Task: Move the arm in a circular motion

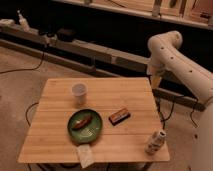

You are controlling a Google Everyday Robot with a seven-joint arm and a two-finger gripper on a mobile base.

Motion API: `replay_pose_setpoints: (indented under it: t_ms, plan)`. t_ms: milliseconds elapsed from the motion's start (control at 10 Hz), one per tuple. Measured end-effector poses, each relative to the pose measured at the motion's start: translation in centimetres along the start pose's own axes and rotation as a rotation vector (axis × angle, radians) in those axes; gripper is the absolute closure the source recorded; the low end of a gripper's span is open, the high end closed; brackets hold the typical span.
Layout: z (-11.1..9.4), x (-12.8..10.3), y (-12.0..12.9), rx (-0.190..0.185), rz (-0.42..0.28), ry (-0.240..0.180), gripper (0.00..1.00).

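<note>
Just the one camera on my rig. It sits up high and looks down at a slant across the wooden table (60, 140) toward the dark back ledge (100, 52), at mid range. My arm (185, 70) comes in from the right, with the gripper (156, 81) just by the table's far right corner.

White arm (175, 55) comes in from right, bends at rounded joint high up, narrows downward. Gripper (156, 81) hangs at slim tip, near far right corner of wooden table (55, 140). On table: white cup (79, 92) toward back left; green plate (98, 121) in front of cup, brownish food piece (81, 121) on it; dark brown bar (119, 116) just right of plate; small white bottle (155, 142) upright near front right corner; pale packet (85, 156) overhanging front edge. Cable (20, 68) trails on floor at left
</note>
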Motion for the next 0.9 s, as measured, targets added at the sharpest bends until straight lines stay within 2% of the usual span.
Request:
replay_pose_setpoints:
  t_ms: [200, 400, 600, 700, 800, 900]
  plan:
    - [0.1, -4.2, -2.3, 0.020, -0.055, 0.026, 0.35]
    - [-1.1, -9.4, -3.5, 0.070, -0.130, -0.003, 0.35]
    - [-3.1, -16.2, -2.2, 0.130, -0.228, -0.088, 0.35]
    - [-4.2, -19.9, 0.1, 0.138, -0.261, -0.160, 0.35]
    - [-5.1, -23.1, 3.0, 0.114, -0.275, -0.244, 0.35]
    - [-5.5, -24.8, 5.6, 0.074, -0.269, -0.307, 0.35]
